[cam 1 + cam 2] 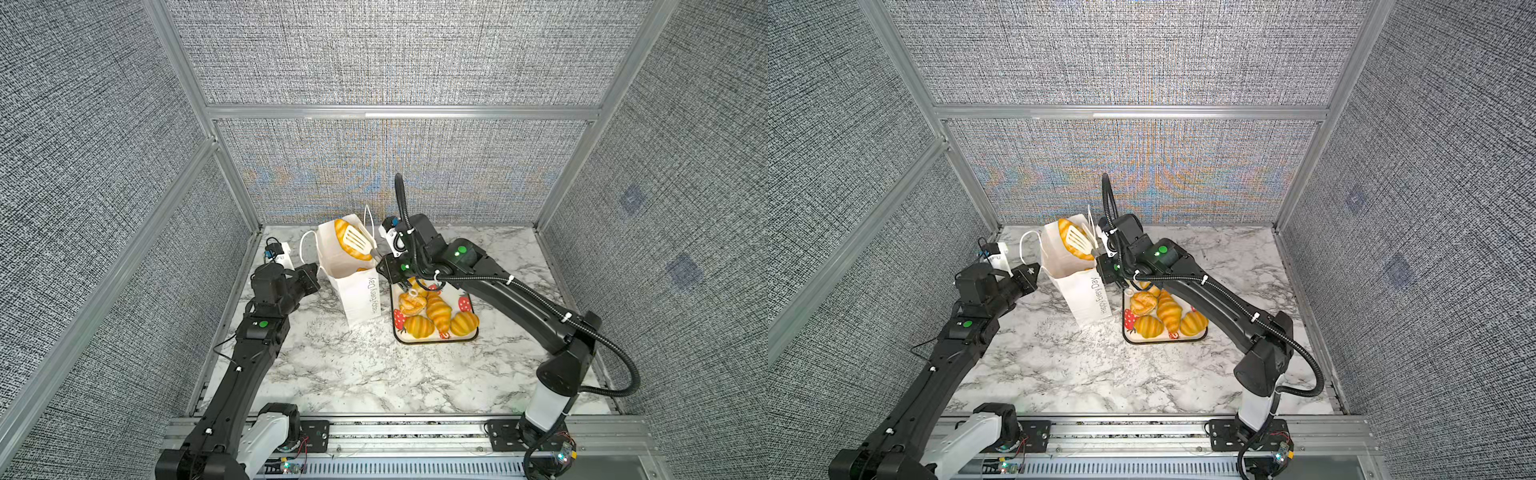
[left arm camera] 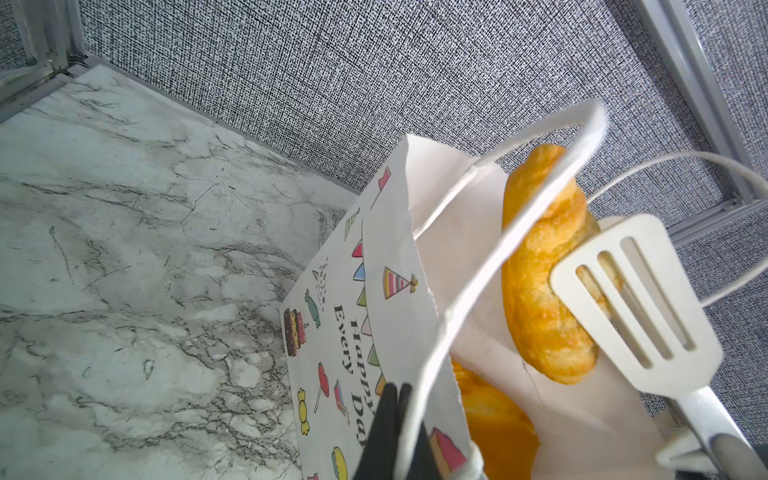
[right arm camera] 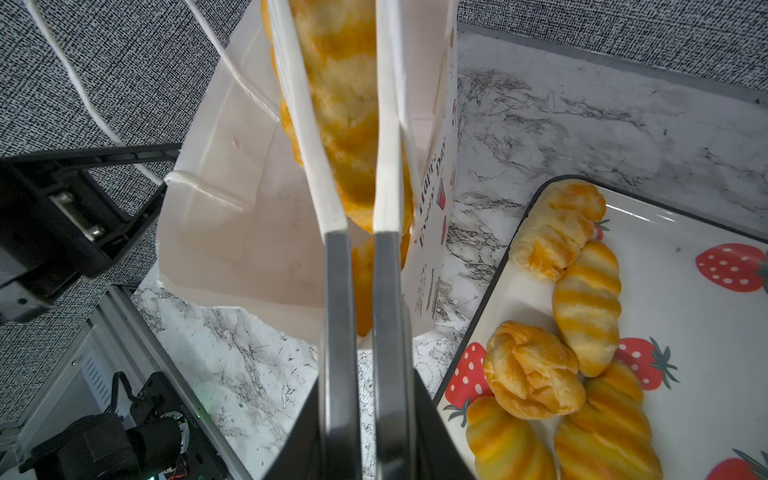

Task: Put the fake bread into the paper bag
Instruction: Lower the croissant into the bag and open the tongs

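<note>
The white paper bag (image 1: 358, 301) (image 1: 1084, 300) (image 2: 376, 286) (image 3: 232, 232) stands upright at the back of the marble table. My left gripper (image 1: 316, 271) (image 1: 1036, 268) (image 2: 397, 392) is shut on its cord handle (image 2: 494, 257). My right gripper (image 1: 387, 267) (image 1: 1104, 266) (image 3: 365, 415) is shut on white slotted tongs (image 1: 358, 241) (image 1: 1077, 240) (image 2: 636, 299) (image 3: 343, 311). The tongs pinch a long braided loaf (image 1: 341, 232) (image 1: 1063, 227) (image 2: 536, 299) (image 3: 345, 104) of fake bread, tilted in the bag's mouth. More bread (image 2: 498, 419) lies inside. Several pastries (image 1: 436, 311) (image 1: 1167, 311) (image 3: 536, 374) sit on the tray.
The cream strawberry tray (image 1: 436, 340) (image 1: 1167, 340) (image 3: 706, 208) lies right of the bag, almost touching it. Grey fabric walls with aluminium posts (image 1: 232, 187) close in three sides. Bare marble (image 1: 374, 374) spreads toward the front rail (image 1: 415, 428).
</note>
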### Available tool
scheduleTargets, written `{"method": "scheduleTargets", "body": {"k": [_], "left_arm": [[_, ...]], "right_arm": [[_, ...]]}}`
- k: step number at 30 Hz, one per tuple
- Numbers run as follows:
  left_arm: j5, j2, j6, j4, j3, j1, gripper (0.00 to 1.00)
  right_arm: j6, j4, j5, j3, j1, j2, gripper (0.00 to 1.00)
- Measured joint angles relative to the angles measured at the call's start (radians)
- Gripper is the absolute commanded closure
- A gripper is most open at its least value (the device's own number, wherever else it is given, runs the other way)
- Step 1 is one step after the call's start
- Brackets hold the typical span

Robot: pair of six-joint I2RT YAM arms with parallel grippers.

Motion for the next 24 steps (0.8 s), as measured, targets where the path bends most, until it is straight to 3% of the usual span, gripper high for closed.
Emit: {"method": "scheduleTargets", "body": {"k": [16,24], "left_arm": [[0.007,0.006,-0.002,0.009,-0.002,0.0,1.0],[0.007,0.005,-0.004,0.013,-0.004,0.0,1.0]], "right_arm": [[0.014,0.013,-0.037,-0.024,-0.018,0.013,0.55],[0.014,0.021,-0.044,-0.032,-0.018,0.011,0.52]]}}
